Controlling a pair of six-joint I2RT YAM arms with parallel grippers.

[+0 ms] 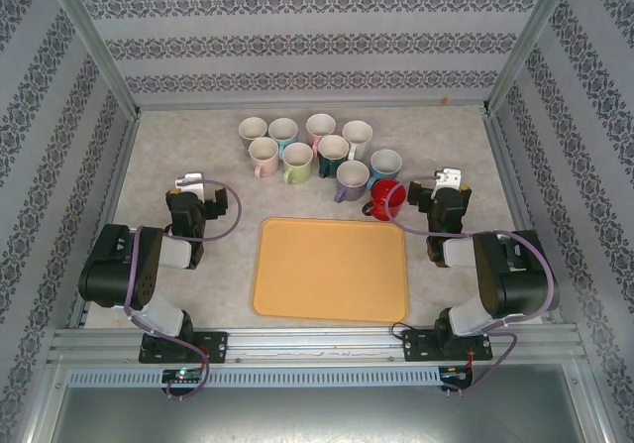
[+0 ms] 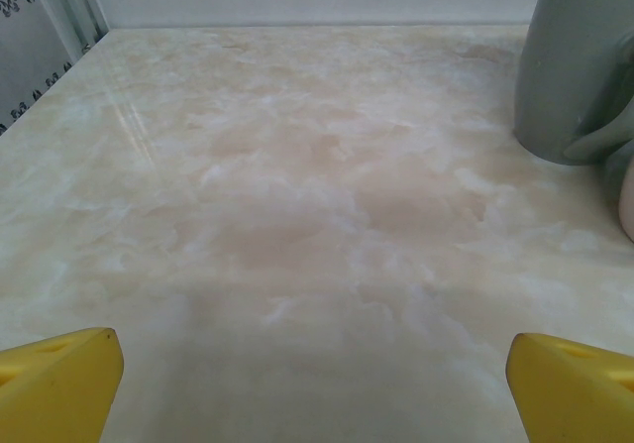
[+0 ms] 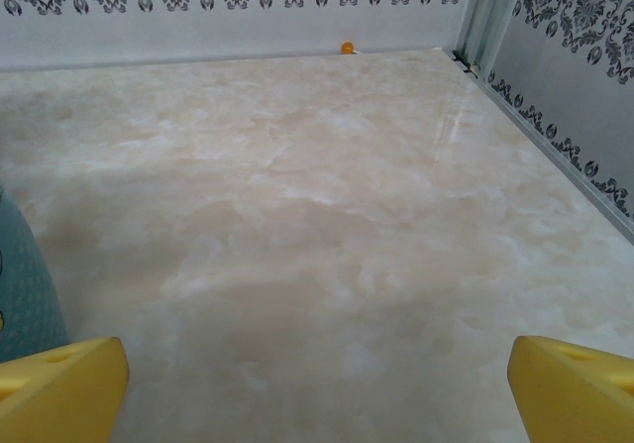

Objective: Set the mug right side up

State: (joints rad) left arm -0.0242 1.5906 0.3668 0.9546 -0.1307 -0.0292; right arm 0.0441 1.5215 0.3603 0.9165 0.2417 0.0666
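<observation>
Well, the biggest thing is the marble table [image 1: 198,136]. My arms sit at the bottom of the top view, one on each side, so I can reach in from both sides. Next biggest is the orange tray [image 1: 332,270], lying flat in the middle of the frame between my arms. It has nothing on it, and I think it is a spot to set things down. Above the tray is a bunch of mugs [image 1: 297,161], packed close with their open ends up. The red mug [image 1: 384,200] is the one I have to fix. It looks upside down at the right end of the bunch, just above the tray's upper right corner. My right gripper [image 1: 448,177] is just beside it, so I think that one should do the job. My left gripper [image 1: 190,179] is well apart, at the left of the frame. Both have their yellow fingers [image 3: 59,388] spread wide with nothing between them. The blue mug [image 1: 384,162] and the purple mug [image 1: 352,175] crowd the red one and could get bumped. Smallest is an orange dot [image 3: 347,48] by the back wall.
</observation>
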